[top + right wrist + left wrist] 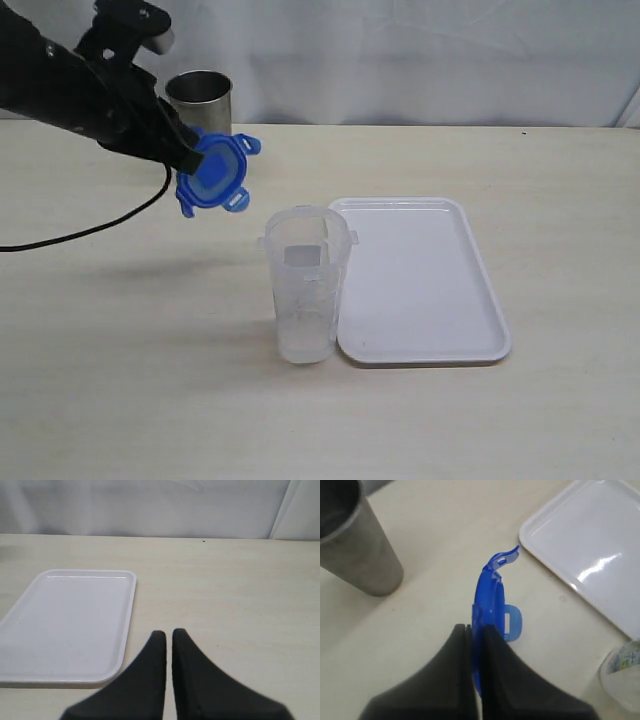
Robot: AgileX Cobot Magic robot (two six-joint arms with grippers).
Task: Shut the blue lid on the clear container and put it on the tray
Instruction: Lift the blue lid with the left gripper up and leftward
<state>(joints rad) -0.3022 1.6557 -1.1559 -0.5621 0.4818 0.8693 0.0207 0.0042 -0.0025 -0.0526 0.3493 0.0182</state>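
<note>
The blue lid (216, 172) hangs tilted in the air, pinched at its edge by my left gripper (186, 155), which is shut on it. From the left wrist the blue lid (489, 600) shows edge-on between the black fingers (456, 650), flaps sticking out. The clear container (306, 283) stands upright and uncovered on the table, below and to the right of the lid, against the left edge of the white tray (420, 280). My right gripper (168, 632) is shut with nothing in it, above bare table beside the tray (70, 615); the exterior view does not show it.
A steel cup (201, 100) stands at the back left, just behind the held lid, and shows near the lid in the left wrist view as the steel cup (355, 540). A black cable (90, 228) trails over the left of the table.
</note>
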